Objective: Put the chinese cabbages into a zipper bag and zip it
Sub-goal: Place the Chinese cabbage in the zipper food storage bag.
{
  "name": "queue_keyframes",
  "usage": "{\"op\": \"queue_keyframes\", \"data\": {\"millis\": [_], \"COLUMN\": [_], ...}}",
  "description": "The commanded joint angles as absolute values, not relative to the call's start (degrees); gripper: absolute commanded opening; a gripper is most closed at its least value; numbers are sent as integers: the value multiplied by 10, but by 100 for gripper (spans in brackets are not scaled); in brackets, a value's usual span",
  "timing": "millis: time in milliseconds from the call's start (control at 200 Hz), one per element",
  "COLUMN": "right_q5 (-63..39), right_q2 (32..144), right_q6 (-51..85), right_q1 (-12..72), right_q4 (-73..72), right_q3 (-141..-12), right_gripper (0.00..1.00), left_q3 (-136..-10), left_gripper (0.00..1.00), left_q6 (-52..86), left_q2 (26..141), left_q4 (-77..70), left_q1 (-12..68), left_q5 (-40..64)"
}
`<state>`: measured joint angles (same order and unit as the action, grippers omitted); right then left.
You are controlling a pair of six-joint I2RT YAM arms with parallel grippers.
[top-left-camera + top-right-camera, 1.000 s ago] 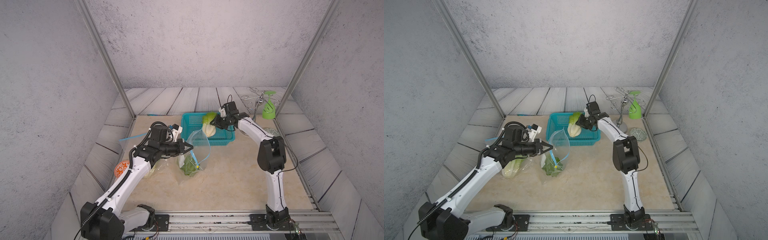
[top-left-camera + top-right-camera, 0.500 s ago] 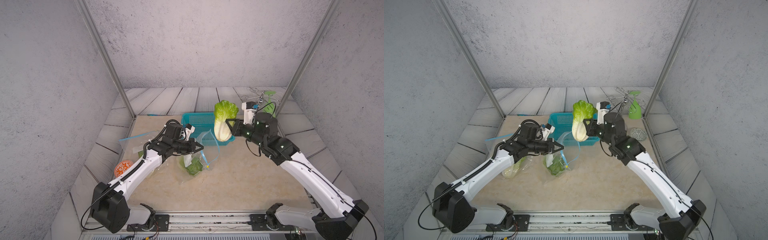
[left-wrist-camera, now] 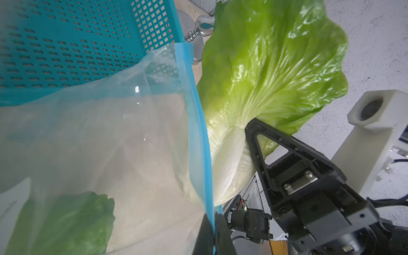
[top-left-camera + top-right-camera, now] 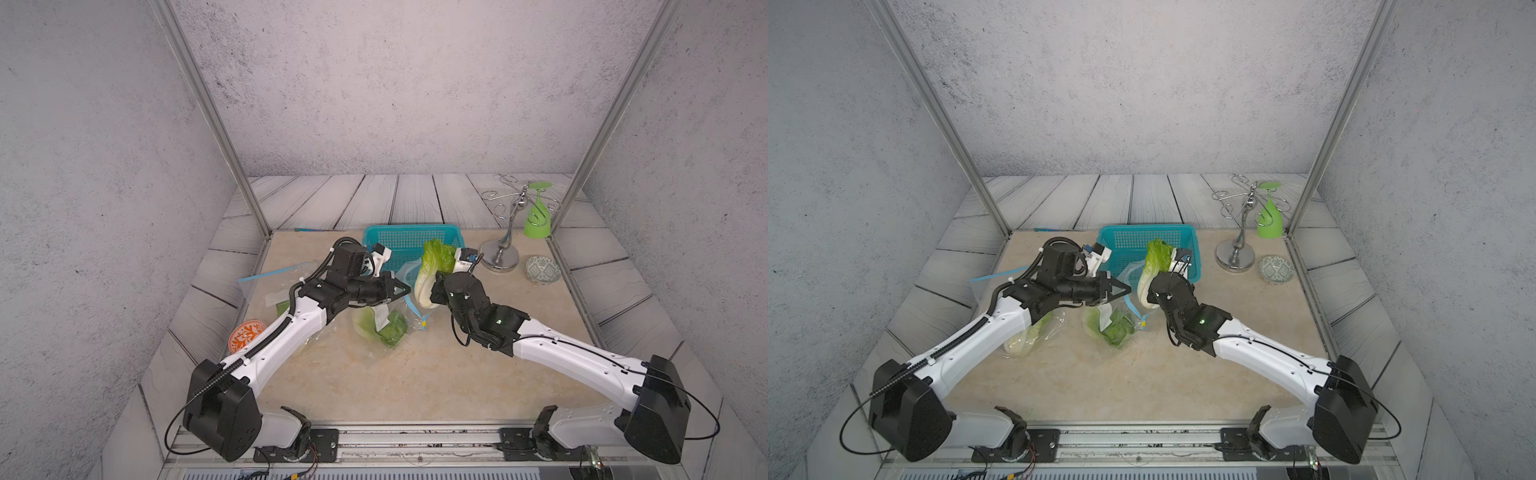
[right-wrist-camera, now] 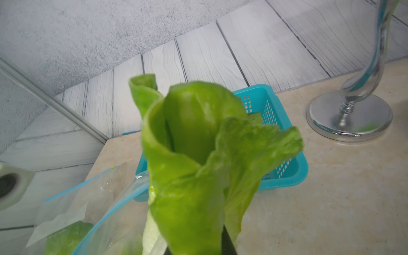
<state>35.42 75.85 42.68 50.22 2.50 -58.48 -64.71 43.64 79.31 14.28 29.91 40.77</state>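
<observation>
Chinese cabbage head (image 4: 432,270), crinkled light-green with a white base, was pinched leaves-up by the right jaws at the mouth of the clear blue-zippered plastic bag (image 3: 132,143). Left jaws were pressed together on the bag's blue rim; another green cabbage (image 4: 388,330) lay inside.

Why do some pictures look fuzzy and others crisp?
Left wrist view: the zipper bag up close is out of focus, and glare streaks the held cabbage. Right wrist view: that cabbage is soft, the metal stand sharper. Both top views: even light, crisp, frame posts lean outward.
</observation>
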Motion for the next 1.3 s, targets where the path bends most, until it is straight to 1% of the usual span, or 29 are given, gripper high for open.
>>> {"op": "queue_keyframes", "data": {"millis": [0, 80, 175, 340, 455, 591, 666, 731, 781, 831, 986, 1106, 1131, 1156, 1171, 1196, 1211, 1291], "right_q5": [405, 377, 335, 376, 343, 345, 313, 253, 219, 178, 125, 129, 134, 136, 137, 138, 138, 127], "right_q2": [744, 763, 775, 755, 782, 780, 776, 769, 758, 746, 722, 734, 735, 736, 738, 741, 744, 757], "right_q6": [475, 500, 527, 494, 505, 453, 419, 394, 400, 394, 402, 420, 430, 439, 444, 451, 455, 465], "right_q1": [503, 506, 512, 556, 560, 566, 566, 566, 565, 566, 565, 562, 557, 552, 549, 542, 538, 519], "right_q4": [-1, 41, 60, 58, 78, 77, 108, 111, 136, 127, 141, 148, 153, 156, 159, 167, 172, 191], "right_q3": [-597, -628, -616, -599, -572, -566, -591, -598, -602, -591, -571, -565, -564, -563, -564, -568, -572, -596], "right_gripper": [4, 4, 4, 3, 2, 2, 2, 2, 2, 2, 0, 0, 2, 6, 9, 19, 23, 33], "left_q3": [-669, -669, -671, -661, -664, -674, -670, -671, -671, -672, -678, -683, -683, -684, -683, -682, -681, -665], "left_gripper": [0, 0, 0, 0, 0, 0, 0, 0, 0, 0, 0, 0, 0, 0, 0, 0, 0, 0], "left_q6": [452, 452, 443, 453, 461, 448, 447, 443, 440, 439, 435, 435, 435, 435, 435, 434, 434, 439], "left_q2": [805, 804, 802, 811, 822, 833, 836, 840, 843, 847, 854, 855, 854, 852, 851, 849, 848, 839], "left_q4": [116, 109, 111, 89, 72, 87, 84, 84, 88, 89, 90, 91, 91, 92, 92, 92, 92, 78], "left_q1": [306, 306, 306, 306, 306, 308, 308, 308, 308, 308, 308, 310, 311, 312, 312, 313, 314, 317], "left_q5": [425, 426, 423, 427, 430, 430, 427, 427, 425, 426, 430, 432, 432, 433, 433, 434, 435, 438]}}
